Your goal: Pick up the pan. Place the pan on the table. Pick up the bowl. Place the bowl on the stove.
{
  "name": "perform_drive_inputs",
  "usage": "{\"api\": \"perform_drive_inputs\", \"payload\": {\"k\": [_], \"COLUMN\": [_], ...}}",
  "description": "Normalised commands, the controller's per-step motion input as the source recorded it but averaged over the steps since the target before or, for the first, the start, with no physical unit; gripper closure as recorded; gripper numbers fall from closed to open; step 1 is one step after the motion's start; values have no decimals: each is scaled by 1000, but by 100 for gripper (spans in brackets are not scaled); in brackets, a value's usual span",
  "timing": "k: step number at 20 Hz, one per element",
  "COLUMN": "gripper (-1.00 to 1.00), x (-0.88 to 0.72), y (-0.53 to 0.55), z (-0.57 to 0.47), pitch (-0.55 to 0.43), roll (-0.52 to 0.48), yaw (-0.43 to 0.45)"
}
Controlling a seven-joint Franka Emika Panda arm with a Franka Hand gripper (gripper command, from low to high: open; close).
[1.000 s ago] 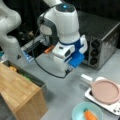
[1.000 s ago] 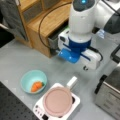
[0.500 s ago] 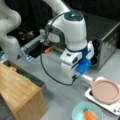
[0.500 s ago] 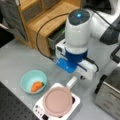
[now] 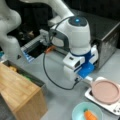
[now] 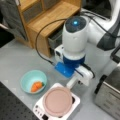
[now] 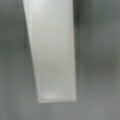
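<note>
The pink pan (image 5: 105, 91) (image 6: 58, 101) rests on the white stove (image 5: 113, 109) (image 6: 39, 110) in both front views. Its white stub handle (image 5: 89, 79) (image 6: 71, 82) points toward the arm and fills the wrist view (image 7: 53, 50). My gripper (image 5: 83, 78) (image 6: 75, 80) hangs low right over that handle, its fingertips hidden under the blue and white hand. The teal bowl (image 5: 79, 112) (image 6: 27, 79) with an orange carrot (image 5: 90, 116) (image 6: 36, 86) inside sits on the grey table (image 5: 60, 100) (image 6: 15, 60) beside the stove.
A light wooden box (image 5: 22, 92) (image 6: 47, 17) stands on the table away from the stove. A steel toaster oven (image 5: 107, 37) (image 6: 110, 95) sits close behind the arm. A black cable (image 5: 47, 72) loops from the wrist.
The arm has swung toward the stove and come down, bringing the hand from above the table to just over the pan's handle. Pan and bowl have not moved.
</note>
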Motion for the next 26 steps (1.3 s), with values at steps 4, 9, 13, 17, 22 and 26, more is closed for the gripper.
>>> {"api": "perform_drive_inputs", "payload": {"k": [4,9,13,17,22,26], "gripper": [-100,-100,-100,-100,100,100], "x": [214,221,220,168,138,109], "y": [75,77,80,74,53,42], "z": [-125,-129,-122,43,78,99], "pitch": [27,2,14,59,71,78], "roll": [-10,-31,-60,-75,-79,-79], "yaw": [-108,-98,-87,-74,-60,-55]}}
